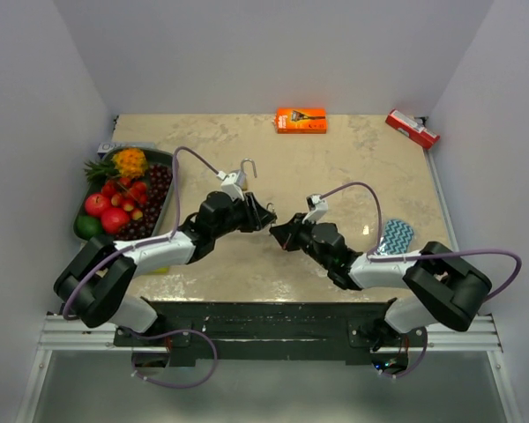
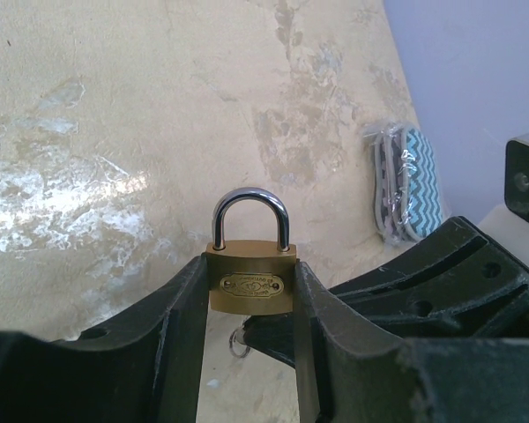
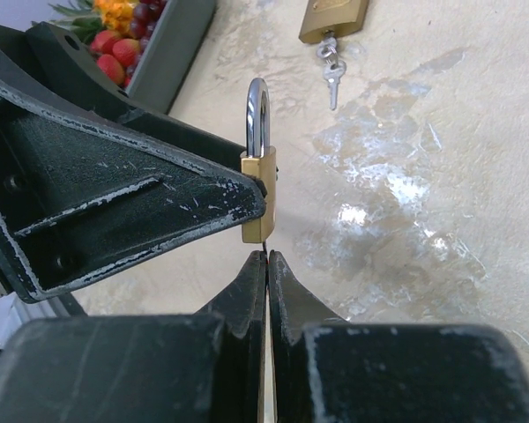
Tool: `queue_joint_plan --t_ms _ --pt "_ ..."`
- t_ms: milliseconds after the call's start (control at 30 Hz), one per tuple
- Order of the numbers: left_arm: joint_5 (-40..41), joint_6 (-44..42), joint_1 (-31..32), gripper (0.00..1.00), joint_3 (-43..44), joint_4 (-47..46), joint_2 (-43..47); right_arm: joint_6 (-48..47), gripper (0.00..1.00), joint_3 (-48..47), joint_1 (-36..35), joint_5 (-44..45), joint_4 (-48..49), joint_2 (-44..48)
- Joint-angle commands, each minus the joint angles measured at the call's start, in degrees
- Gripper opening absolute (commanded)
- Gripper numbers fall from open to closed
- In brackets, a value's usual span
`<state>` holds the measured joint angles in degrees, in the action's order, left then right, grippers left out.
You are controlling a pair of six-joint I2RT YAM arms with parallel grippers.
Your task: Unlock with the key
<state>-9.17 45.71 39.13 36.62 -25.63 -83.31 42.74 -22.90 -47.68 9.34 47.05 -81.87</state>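
- A bowl of fruit (image 1: 123, 189) is seen at the far left of the table (image 1: 353, 167).
- A second padlock (image 3: 333, 19), with keys (image 3: 331, 70) hanging from it, is seen lying on the table beyond the grippers.
- A brass padlock (image 2: 251, 282) is pinched by its sides between the fingers of the left gripper (image 1: 266, 218). It is held upright above the table, and its shackle (image 2: 250, 216) is closed.
- A small metal ring (image 2: 238, 339) is seen just under the held padlock's body.
- The right gripper (image 3: 266, 260) is pressed together, with its tips set just below that padlock's underside. A thin pale sliver is seen between them, and whether it is a key cannot be told.
- A zigzag-patterned pouch (image 1: 397, 236) is seen at the right.
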Motion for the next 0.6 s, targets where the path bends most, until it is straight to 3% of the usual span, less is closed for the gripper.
queue_joint_plan --t_ms 0,567 --pt "-9.3 2.4 3.5 0.00 -2.5 1.1 2.6 -0.3 0.00 -1.2 4.3 6.9 11.0 2.7" --pt "-4.8 6.6 6.9 0.00 -7.3 -4.7 3.2 0.0 0.00 0.1 4.5 6.8 16.0 2.9"
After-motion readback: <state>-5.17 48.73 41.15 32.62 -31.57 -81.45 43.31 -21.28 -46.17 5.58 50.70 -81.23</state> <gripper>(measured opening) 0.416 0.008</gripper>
